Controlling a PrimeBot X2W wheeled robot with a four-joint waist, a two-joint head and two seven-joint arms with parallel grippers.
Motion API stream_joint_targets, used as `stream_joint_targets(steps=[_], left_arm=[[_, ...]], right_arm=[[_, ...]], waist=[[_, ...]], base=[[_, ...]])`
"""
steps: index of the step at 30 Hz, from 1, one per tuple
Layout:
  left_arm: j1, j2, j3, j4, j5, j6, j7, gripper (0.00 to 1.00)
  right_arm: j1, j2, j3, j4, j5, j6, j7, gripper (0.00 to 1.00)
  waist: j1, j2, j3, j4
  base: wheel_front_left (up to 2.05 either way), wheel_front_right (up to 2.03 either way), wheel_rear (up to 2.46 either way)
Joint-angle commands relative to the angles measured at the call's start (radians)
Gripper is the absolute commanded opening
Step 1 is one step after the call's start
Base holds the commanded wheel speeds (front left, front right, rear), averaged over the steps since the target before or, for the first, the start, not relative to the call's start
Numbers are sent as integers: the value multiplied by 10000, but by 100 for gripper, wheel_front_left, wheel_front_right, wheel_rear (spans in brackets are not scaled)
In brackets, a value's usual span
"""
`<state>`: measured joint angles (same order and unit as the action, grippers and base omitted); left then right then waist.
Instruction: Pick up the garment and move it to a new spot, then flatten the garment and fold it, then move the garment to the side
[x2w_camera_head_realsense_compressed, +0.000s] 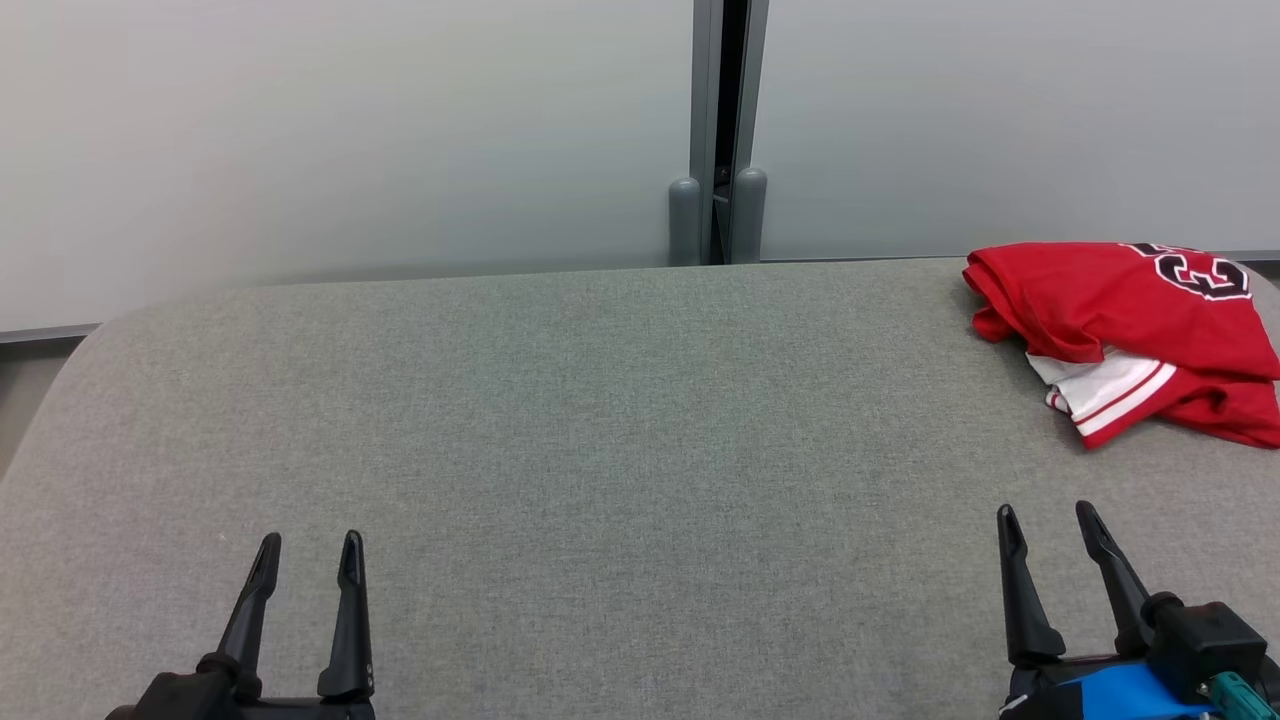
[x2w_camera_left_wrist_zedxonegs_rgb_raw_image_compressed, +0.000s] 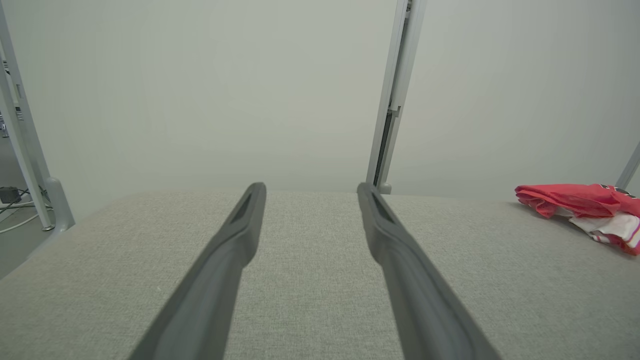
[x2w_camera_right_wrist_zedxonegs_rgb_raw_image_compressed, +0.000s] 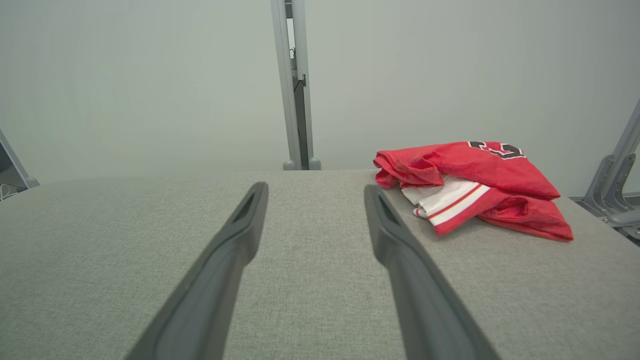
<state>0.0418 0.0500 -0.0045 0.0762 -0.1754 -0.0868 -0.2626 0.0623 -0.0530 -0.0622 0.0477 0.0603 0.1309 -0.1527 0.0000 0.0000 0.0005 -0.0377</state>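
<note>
The garment (x2w_camera_head_realsense_compressed: 1120, 310) is a red jersey with white striped trim and black numerals, lying loosely folded at the far right of the grey fabric table (x2w_camera_head_realsense_compressed: 600, 420). It also appears as the garment (x2w_camera_right_wrist_zedxonegs_rgb_raw_image_compressed: 470, 185) ahead and right of my right gripper, and as the garment (x2w_camera_left_wrist_zedxonegs_rgb_raw_image_compressed: 585, 205) at the far right in the left wrist view. My left gripper (x2w_camera_head_realsense_compressed: 308, 555) hangs open near the front left, nothing between its fingers. My right gripper (x2w_camera_head_realsense_compressed: 1050, 525) stands open near the front right, a short way in front of the jersey and apart from it.
A pale wall with a grey vertical post (x2w_camera_head_realsense_compressed: 720, 130) stands behind the table. The table's left edge (x2w_camera_head_realsense_compressed: 60, 380) curves away. A metal frame (x2w_camera_right_wrist_zedxonegs_rgb_raw_image_compressed: 615, 185) rises beyond the table's right side. Wide bare fabric stretches between the grippers.
</note>
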Motion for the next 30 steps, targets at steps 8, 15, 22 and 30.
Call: stream_joint_targets(steps=[8, 15, 22, 30], left_arm=[[77, -57, 15, 225, -135, -14, 85, 0], [-110, -49, 153, 392, -1517, -56, 465, 0], [-239, -41, 244, 496, -2792, -97, 779, 0], [-390, -32, 348, 620, -4126, -136, 1117, 0]], right_arm=[[8, 6, 26, 333, 163, 0, 29, 0], [-163, -3, -13, 484, 1683, 0, 276, 0], [-333, -12, -53, 628, 3064, 0, 503, 0], [-502, -18, -96, 777, 4512, -1, 745, 0]], waist=[[1, 0, 16, 2], [1, 0, 16, 24], [1, 0, 17, 45], [1, 0, 18, 69]], base=[[0, 0, 0], [0, 0, 0], [0, 0, 0], [0, 0, 0]])
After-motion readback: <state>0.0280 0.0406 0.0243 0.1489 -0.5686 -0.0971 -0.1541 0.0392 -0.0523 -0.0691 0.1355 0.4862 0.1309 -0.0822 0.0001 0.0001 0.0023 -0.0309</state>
